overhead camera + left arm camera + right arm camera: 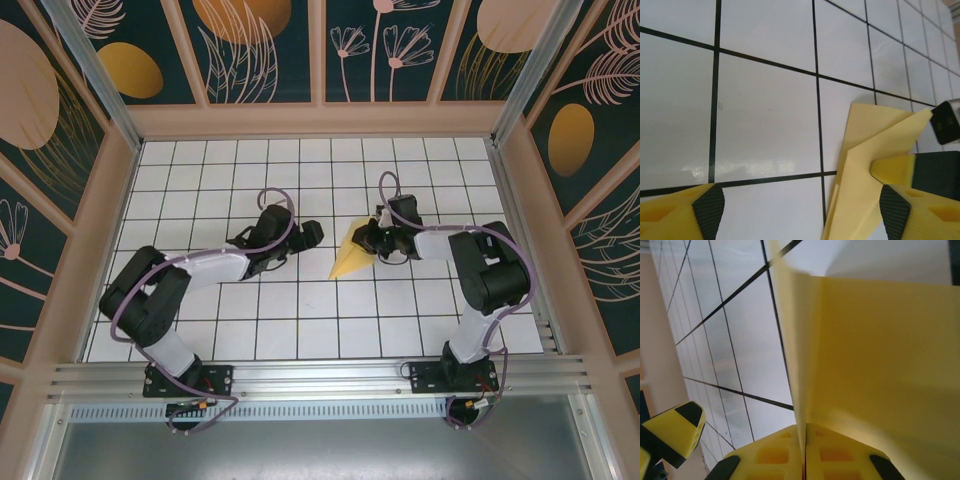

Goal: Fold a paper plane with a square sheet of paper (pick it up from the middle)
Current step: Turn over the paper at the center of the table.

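The right gripper (368, 240) was near the middle of the white table (200, 180) with black grid lines. Its two fingers (770, 457) were pressed tight together. They pinched an edge of the yellow paper (350, 258) between them. The paper was folded, with creases in it. From above it looked like a thin triangle. Its wide end was at the right gripper and its point aimed toward the near left. I could not tell if the point touched the table.

The left gripper (308, 234) was just to the left of the paper. Its fingers (707, 207) were spread wide apart and held nothing. In the left wrist view, one of them sat over bare table and the other was right by the paper's edge.
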Motion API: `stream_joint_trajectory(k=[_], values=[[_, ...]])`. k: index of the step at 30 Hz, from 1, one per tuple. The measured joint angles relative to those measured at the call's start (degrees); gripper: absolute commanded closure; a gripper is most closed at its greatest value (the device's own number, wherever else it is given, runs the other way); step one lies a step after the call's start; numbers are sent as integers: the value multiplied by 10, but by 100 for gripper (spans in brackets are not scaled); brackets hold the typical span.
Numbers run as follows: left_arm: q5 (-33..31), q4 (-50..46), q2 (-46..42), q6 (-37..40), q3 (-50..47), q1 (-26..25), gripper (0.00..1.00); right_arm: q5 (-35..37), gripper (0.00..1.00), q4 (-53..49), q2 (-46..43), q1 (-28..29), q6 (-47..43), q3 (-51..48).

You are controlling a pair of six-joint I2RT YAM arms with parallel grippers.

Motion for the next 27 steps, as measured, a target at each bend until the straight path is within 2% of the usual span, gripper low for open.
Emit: stream_joint_trajectory(k=[1,2,8,14,17,19,23,27], values=[[4,6,-13,1,-9,2,2,-11,94,10,-3,-1,0,-1],[11,14,-26,1,-18,4,2,-21,94,19,-5,-2,1,-1],[60,54,-90,0,-53,18,1,-122,94,96,-27,-8,16,19],[152,138,-96,-43,-78,27,2,-201,94,141,-27,-7,33,59],[197,188,-74,-70,-83,28,11,-228,94,165,-27,-7,53,64],[222,220,-57,-87,-83,28,21,-243,94,176,-27,-7,66,65],[248,264,-39,-107,-83,28,42,-263,93,187,-26,-7,81,65],[261,303,-35,-122,-83,28,58,-277,93,191,-26,-7,91,65]])
